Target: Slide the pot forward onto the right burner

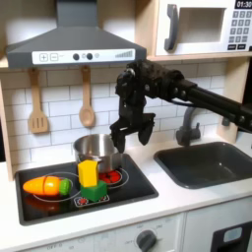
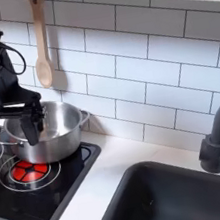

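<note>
A: What is closest in the first exterior view?

B: Some knobs [image 1: 146, 239] on the front of the toy kitchen. Just behind them is a black cooktop [image 1: 59, 207]. A carrot [image 1: 46, 185] lies on the first exterior view's left side of it. A yellow block [image 1: 89, 172] on top of a green block sits near the middle.

A: Where is the pot?

B: The pot [image 1: 95, 150] is at the back of the cooktop, behind the yellow block. It is shiny and stands upright. In the second exterior view the pot [image 2: 53, 132] sits just behind a red burner [image 2: 31, 172]. Its front edge looks like it covers a bit of the ring. Most of the ring is bare.

A: And the gripper?

B: The gripper [image 1: 130, 133] hangs on the black arm [image 1: 187, 94], pointing down by the pot's rim on the first exterior view's right. Its fingers are spread fully apart. In the second exterior view the gripper [image 2: 14, 116] is at the pot's near rim. It is not pinching the rim.

A: What is farther back?

B: A dark sink [image 1: 212, 162] with a tap [image 1: 187, 126] is on the first exterior view's right. On the tiled wall hang a spatula [image 1: 37, 103] and a spoon [image 1: 87, 98]. Above them are a hood [image 1: 74, 39] and a microwave [image 1: 202, 28].
</note>
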You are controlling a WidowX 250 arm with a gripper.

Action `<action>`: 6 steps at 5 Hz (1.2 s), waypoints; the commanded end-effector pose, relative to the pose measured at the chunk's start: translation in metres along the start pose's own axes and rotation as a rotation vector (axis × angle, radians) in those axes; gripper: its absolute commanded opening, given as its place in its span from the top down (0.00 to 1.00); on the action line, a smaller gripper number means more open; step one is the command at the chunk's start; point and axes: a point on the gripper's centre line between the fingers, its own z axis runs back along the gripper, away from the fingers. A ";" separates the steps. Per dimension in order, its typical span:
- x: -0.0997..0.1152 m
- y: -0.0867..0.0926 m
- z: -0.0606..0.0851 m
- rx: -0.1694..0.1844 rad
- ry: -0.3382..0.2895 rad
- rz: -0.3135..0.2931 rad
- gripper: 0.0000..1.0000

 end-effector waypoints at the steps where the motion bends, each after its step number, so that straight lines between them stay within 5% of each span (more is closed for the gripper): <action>1: 0.000 0.000 0.000 0.000 0.002 0.000 0.00; 2: 0.000 0.000 0.000 0.000 0.002 0.000 0.00; 3: 0.000 0.000 0.000 0.000 0.000 0.000 0.11; 4: 0.013 0.008 -0.010 -0.020 -0.031 0.051 0.83; 5: 0.027 0.003 -0.023 -0.029 -0.037 0.004 1.00; 6: 0.047 0.006 -0.030 -0.063 -0.081 0.023 1.00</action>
